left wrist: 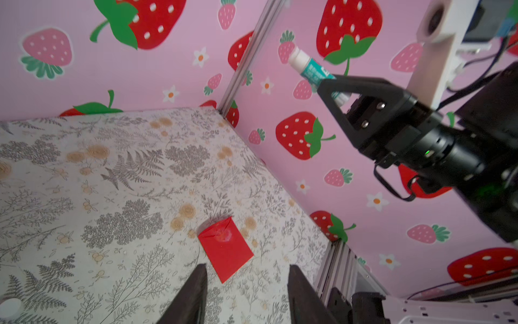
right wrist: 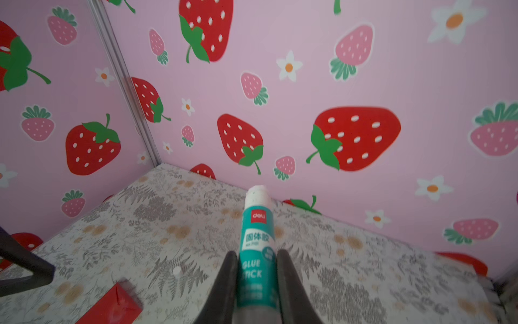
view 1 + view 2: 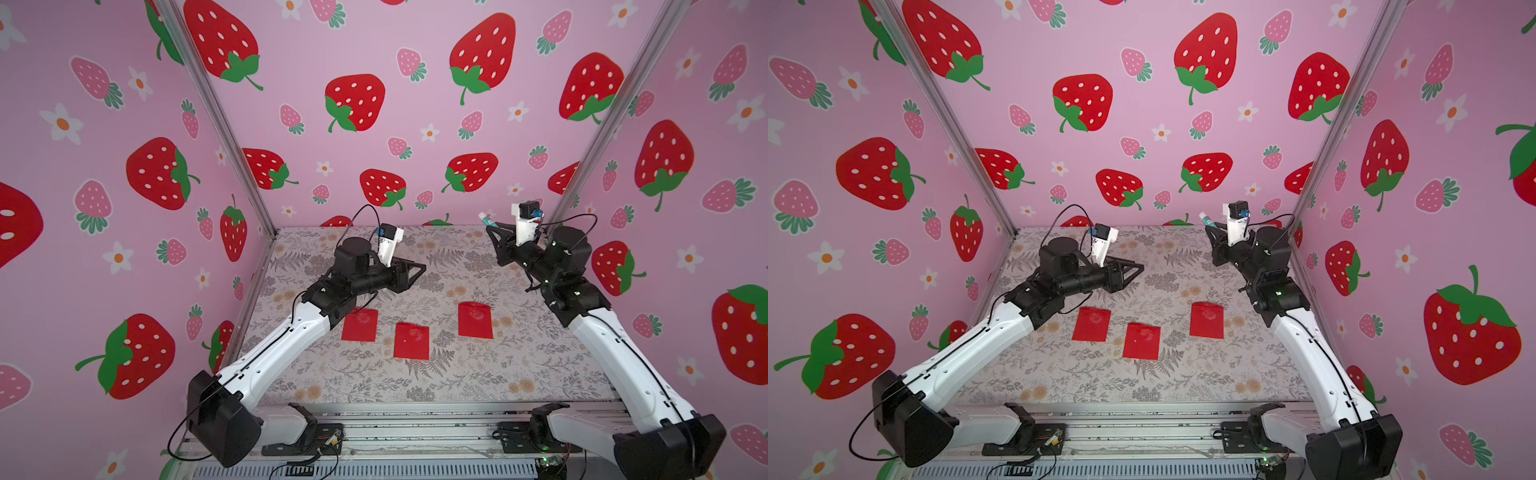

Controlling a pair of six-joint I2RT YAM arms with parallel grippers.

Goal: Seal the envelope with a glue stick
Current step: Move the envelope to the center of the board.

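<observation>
Up at the far right, the right gripper (image 2: 256, 252) pinches the slim cylindrical glue stick (image 2: 255, 224) aloft, its pitted white tip bare (teal label: "deli", "固体胶", "GLUE STICK"). The left gripper (image 1: 248, 268) stands spread and empty. Three flat red envelopes (image 3: 411, 340) lie on the fern-print tablecloth (image 3: 457, 374).

On the table (image 3: 457, 386), the middle envelope (image 3: 411, 340) lay between the left envelope (image 3: 360, 325) and the right envelope (image 3: 475, 320), nearer the front edge.

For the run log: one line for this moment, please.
right gripper: shut on glue stick, raised | left gripper: open, empty | red envelopes: three, flat
</observation>
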